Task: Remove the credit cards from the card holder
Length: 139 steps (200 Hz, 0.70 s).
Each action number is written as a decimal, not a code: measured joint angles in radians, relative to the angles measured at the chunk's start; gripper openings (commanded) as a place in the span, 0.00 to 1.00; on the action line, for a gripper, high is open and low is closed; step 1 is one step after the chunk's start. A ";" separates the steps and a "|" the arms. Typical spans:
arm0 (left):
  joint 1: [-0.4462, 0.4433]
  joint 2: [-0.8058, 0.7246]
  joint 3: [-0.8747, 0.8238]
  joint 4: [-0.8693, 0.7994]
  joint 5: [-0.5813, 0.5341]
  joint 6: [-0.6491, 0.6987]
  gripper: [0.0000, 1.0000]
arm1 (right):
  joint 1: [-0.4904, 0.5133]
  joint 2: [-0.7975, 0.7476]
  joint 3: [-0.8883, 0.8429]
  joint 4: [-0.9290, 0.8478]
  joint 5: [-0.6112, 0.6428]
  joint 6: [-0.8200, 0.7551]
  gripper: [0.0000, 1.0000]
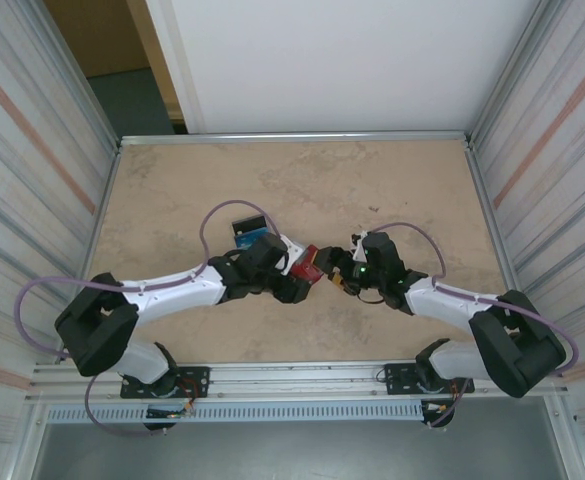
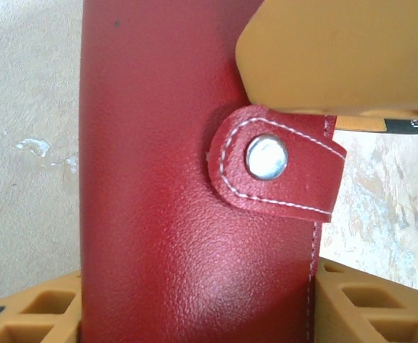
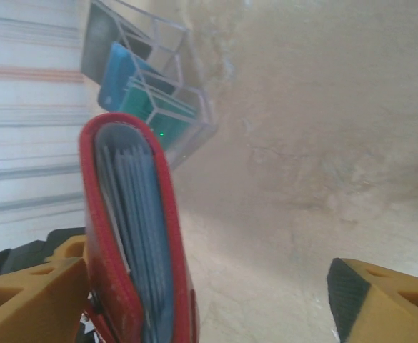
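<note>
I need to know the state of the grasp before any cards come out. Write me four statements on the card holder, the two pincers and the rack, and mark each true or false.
1. The closing tab lies across the card holder's red cover, its metal snap showing. True.
2. The card holder lies flat on the table. False: it stands up in the grip of the left pincer.
3. The right pincer is open, the holder next to one of its fingers. True.
4. The clear rack behind the holder has nothing in it. False: blue and teal cards stand in its slots.
</note>
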 measured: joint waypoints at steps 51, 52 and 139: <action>0.000 -0.021 -0.024 0.048 0.019 -0.033 0.51 | 0.007 0.000 0.013 0.046 -0.003 0.000 0.46; 0.000 -0.021 -0.024 0.049 0.019 -0.034 0.51 | 0.007 -0.001 0.014 0.046 -0.003 -0.002 0.45; 0.000 -0.111 -0.056 0.110 0.008 -0.047 0.99 | 0.012 -0.104 0.049 -0.055 0.019 -0.089 0.09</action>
